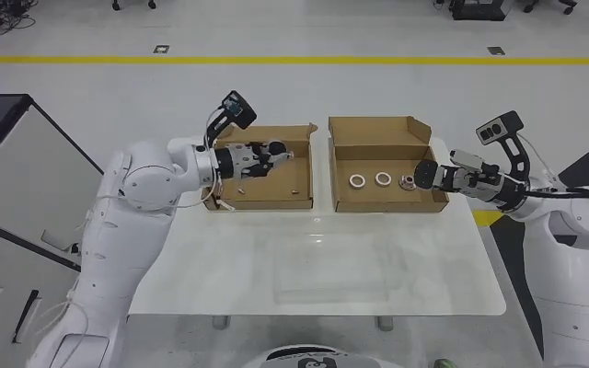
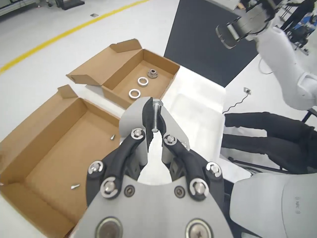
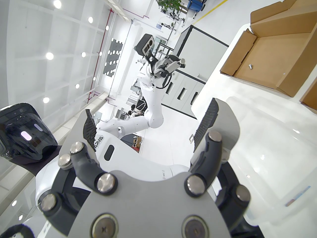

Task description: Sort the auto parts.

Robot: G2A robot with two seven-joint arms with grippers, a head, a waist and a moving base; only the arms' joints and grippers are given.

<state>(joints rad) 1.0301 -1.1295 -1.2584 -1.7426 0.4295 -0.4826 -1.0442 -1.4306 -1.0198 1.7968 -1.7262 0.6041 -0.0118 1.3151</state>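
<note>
Bolt (image 2: 155, 117) pinched in left gripper (image 2: 154, 108) above left box (image 1: 262, 203); right gripper (image 3: 151, 122) spread wide

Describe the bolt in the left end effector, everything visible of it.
The bolt is silver and looks like metal, with a threaded shank and a wider head at its far end. The left end effector is shut on it. Its black ribbed pads pinch the shank from both sides, and the head pokes out past the fingertips. The bolt lies in line with the fingers, lifted clear and touching nothing else. In the top view, that end effector is above a cardboard box.
</note>
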